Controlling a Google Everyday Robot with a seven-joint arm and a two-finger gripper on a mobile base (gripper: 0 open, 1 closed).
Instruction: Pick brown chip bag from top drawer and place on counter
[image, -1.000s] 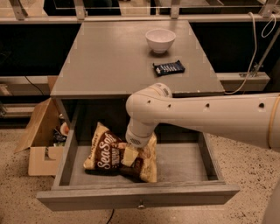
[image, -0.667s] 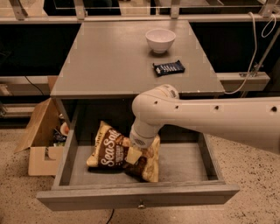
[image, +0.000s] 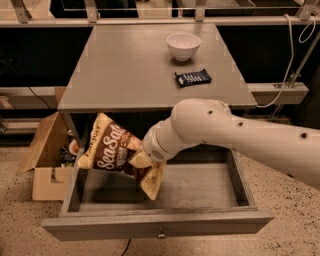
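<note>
The brown chip bag (image: 111, 152), dark brown with white "Sea Salt" script and tan-yellow ends, hangs tilted in the air above the left part of the open top drawer (image: 200, 187). My gripper (image: 141, 161) is shut on the bag's right end; the white arm hides most of the fingers. The bag is just below the front edge of the grey counter (image: 125, 70). The drawer is pulled out, with its small round knob (image: 161, 233) on the front panel.
A white bowl (image: 183, 45) and a small dark blue wrapped bar (image: 192, 78) lie on the counter's right half. An open cardboard box (image: 47, 160) stands on the floor left of the cabinet. Cables hang at the right.
The bag lay on the drawer floor under the gripper; now it is lifted out of the drawer, up and to the left, held by the gripper.
</note>
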